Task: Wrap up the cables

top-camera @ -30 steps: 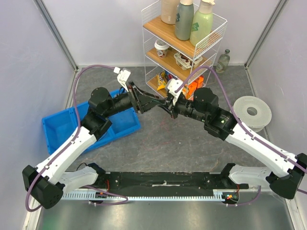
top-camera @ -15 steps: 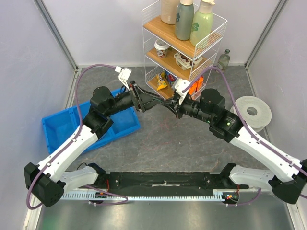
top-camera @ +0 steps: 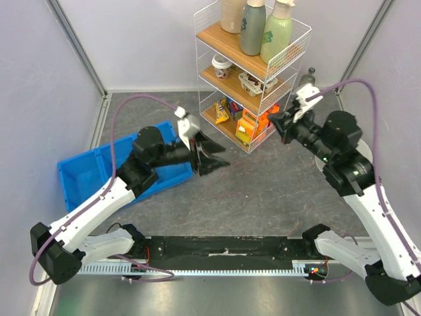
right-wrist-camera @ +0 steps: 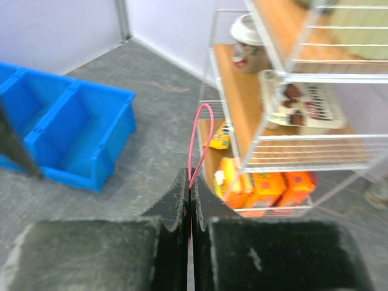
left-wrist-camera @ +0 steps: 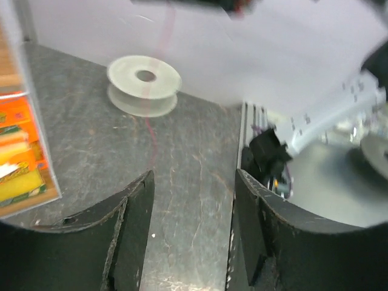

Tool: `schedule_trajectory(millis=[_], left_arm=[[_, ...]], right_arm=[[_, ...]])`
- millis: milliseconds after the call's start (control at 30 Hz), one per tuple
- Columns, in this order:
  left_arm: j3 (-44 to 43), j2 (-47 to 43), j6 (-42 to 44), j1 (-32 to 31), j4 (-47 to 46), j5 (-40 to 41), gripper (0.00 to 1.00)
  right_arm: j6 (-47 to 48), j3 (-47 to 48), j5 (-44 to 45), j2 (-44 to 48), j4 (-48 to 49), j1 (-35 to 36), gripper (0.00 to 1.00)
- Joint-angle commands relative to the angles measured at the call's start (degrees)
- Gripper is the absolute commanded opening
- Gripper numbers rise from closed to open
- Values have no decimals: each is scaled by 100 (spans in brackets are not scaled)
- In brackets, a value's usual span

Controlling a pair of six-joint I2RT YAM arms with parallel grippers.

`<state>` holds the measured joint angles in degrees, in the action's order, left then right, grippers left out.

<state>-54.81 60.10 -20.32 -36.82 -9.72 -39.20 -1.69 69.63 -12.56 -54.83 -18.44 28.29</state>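
**Overhead and wrist views, two-arm cable station.** The grey table [top-camera: 263, 197] carries a wire shelf rack [top-camera: 223, 41] at the rear, stocked with bottles, cups and snack packets, and a blue bin [top-camera: 79, 174] at the left, beside the left arm. A pale spool [left-wrist-camera: 144, 85] lies flat on the table near the right wall (visible only from the left wrist camera).

The left gripper [top-camera: 223, 157] points toward the table's centre. Its jaws are spread, with bare table showing between them and nothing in their grasp.

The right gripper [top-camera: 271, 118] is raised close to the front of the rack, with its jaws pressed together on the pink cable [right-wrist-camera: 206, 105]. A short loop of this cable rises from between the closed fingertips, in front of the rack's lower shelves.

From the left wrist camera, a blurred pink strand [left-wrist-camera: 150, 130] runs down past the spool; where it ends cannot be told.
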Motion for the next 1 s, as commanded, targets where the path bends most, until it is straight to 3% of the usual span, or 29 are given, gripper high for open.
schedule_trajectory(millis=[0,67,233,400,600,833,967], left_arm=[[-4,124,2962,-922,594,61,62],[-135,492,2745,-1072,419,123,59],[-662,1687,1278,-1450,-275,315,56],[-821,2173,1162,-1908,-549,395,56],[-655,2182,1065,-1891,-259,896,55],[-198,1804,679,-1750,-153,827,55],[-57,1664,564,-1627,-66,782,55]], right_arm=[[29,526,700,376,-1063,-561,0],[-15,438,1340,534,-1529,-824,0],[-227,105,2528,570,-2348,-1545,0],[369,-431,3400,438,-2402,-1818,0],[923,-730,2532,-71,-2270,-3151,0],[1689,-819,1117,-1063,-1910,-4989,0],[2032,-661,597,-1722,-1559,-5545,0]])
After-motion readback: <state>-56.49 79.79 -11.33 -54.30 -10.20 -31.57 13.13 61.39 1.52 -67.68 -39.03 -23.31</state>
